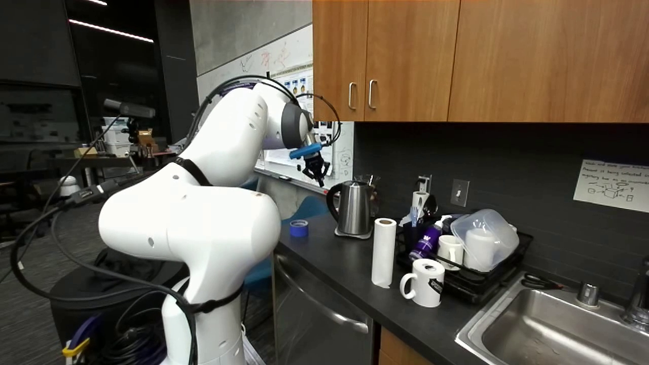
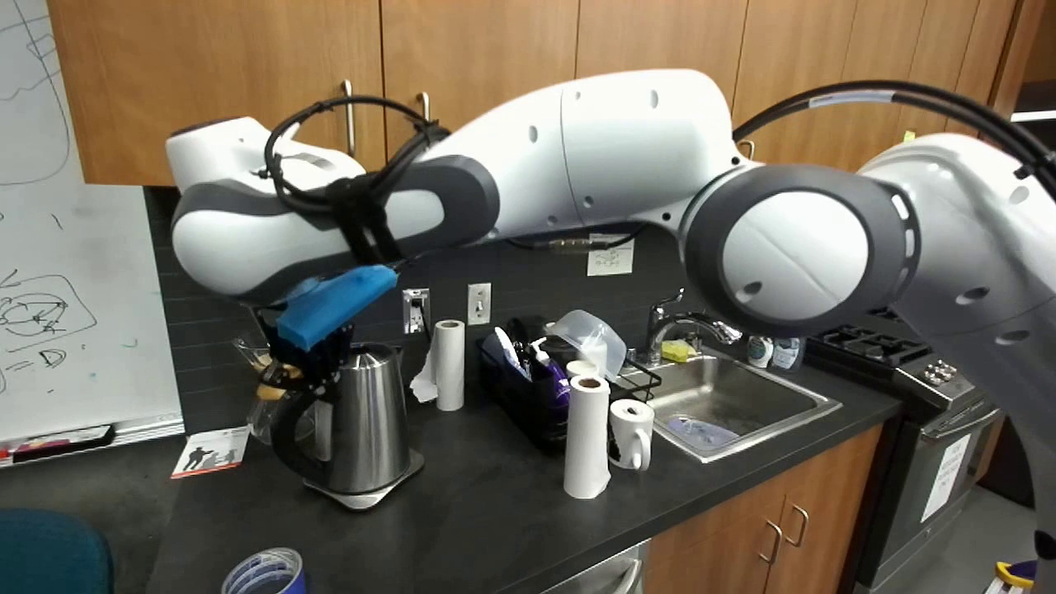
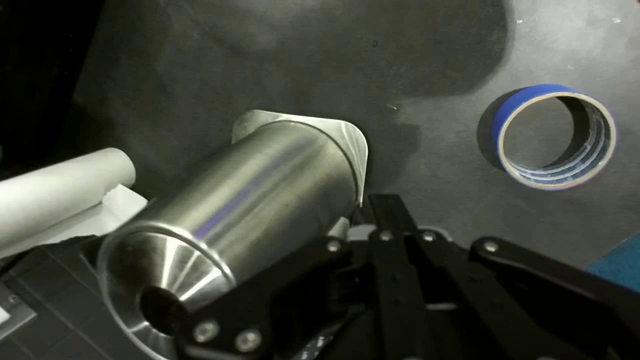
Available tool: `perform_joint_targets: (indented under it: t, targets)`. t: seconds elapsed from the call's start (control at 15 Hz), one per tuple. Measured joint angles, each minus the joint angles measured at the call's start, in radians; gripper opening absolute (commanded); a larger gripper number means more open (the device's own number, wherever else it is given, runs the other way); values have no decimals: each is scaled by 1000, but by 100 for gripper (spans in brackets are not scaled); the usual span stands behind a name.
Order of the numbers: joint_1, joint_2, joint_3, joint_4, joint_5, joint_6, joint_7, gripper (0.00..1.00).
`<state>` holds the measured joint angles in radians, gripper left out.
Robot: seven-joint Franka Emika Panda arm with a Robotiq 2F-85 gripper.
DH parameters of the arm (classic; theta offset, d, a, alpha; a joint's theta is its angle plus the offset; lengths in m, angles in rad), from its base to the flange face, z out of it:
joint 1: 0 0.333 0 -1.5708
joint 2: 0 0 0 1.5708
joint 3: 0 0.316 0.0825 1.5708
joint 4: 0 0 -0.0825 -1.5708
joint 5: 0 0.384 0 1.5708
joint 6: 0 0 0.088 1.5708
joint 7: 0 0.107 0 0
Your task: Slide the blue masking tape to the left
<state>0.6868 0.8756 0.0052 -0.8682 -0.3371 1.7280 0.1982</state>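
The blue masking tape (image 1: pixel 299 229) is a low blue ring lying flat on the dark counter, near its end. It also shows at the bottom edge of an exterior view (image 2: pixel 294 580), partly cut off, and at the right of the wrist view (image 3: pixel 517 107). My gripper (image 3: pixel 387 202) has its black fingertips together with nothing between them. In the exterior views the gripper (image 1: pixel 320 181) hangs in the air above the counter, beside the steel kettle's upper part (image 2: pixel 369 421). It is apart from the tape, which lies lower down.
The steel kettle (image 1: pixel 353 208) stands on its base close to the gripper and fills the left middle of the wrist view (image 3: pixel 280 185). A paper-towel roll (image 1: pixel 384 253), a white mug (image 1: pixel 427 284), a dish rack (image 1: pixel 471 284) and a sink (image 1: pixel 557 324) stand further along.
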Motion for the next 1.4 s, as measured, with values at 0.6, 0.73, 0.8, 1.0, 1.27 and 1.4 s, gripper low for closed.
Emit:
perform_joint_targets:
  t: [0.6, 0.73, 0.8, 1.0, 1.27, 1.4]
  targets:
    - [-123, -327, -1, -389, 122, 16, 167, 0]
    - [-152, -397, -2, -487, 147, 37, 190, 0]
    - [-165, -431, -3, -536, 155, 48, 200, 0]
    - [-218, -533, 16, -683, 164, 82, 224, 0]
    - [-298, -676, 56, -884, 164, 132, 243, 0]
    - [-333, -752, 71, -990, 164, 157, 245, 0]
